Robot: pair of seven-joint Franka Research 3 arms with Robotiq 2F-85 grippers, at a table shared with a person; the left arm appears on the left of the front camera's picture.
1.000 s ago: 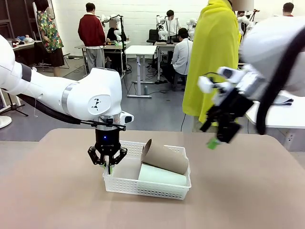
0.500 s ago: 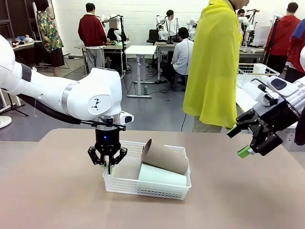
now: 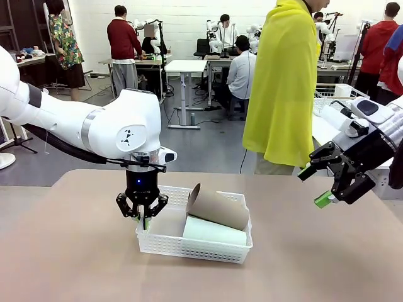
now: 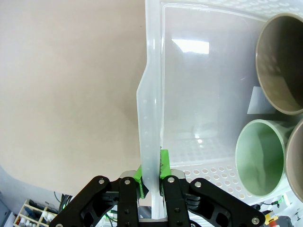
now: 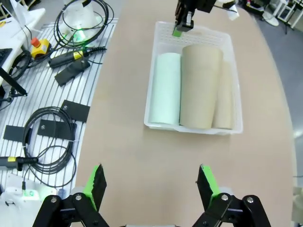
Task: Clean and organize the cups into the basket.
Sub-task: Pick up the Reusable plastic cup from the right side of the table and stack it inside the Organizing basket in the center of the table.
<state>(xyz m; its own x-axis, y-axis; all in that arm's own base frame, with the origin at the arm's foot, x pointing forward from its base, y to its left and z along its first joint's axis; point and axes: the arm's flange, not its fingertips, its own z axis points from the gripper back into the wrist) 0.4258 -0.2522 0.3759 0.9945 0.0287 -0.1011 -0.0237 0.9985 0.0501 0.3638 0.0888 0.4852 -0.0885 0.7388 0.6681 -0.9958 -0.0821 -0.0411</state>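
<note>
Pinching the basket's (image 3: pixel 189 248) rim, your left tool (image 3: pixel 142 217) is clenched on the thin plastic wall at one short end — the left wrist view shows the green pads (image 4: pixel 163 163) squeezed flat against either side of it. The basket sits on the counter (image 3: pixel 75 251) with the cups lying on their sides inside it: a mint green cup (image 5: pixel 164 87) along one long wall, a brown cup (image 5: pixel 200 85) beside it and partly riding on top, and a second brown cup (image 5: pixel 224 94) tucked against the other wall. Your right tool (image 3: pixel 327 181) hangs released, jaws spread wide and holding nothing, well above the counter and off to the basket's right.

The weak point, as I judge it, is that grip. The wall is thin and already looks bowed where the pads bite, so if you lift or drag from that one spot the basket would likely tilt or twist, and the top brown cup — perched loosely, its mouth raised above the rim in the front view — could roll out. A hard pull might also let the rim slip free of the pads. If you bring the right tool in to steady the far end, watch its spread fingers near that raised cup; a nudge there would tip it over the side.
</note>
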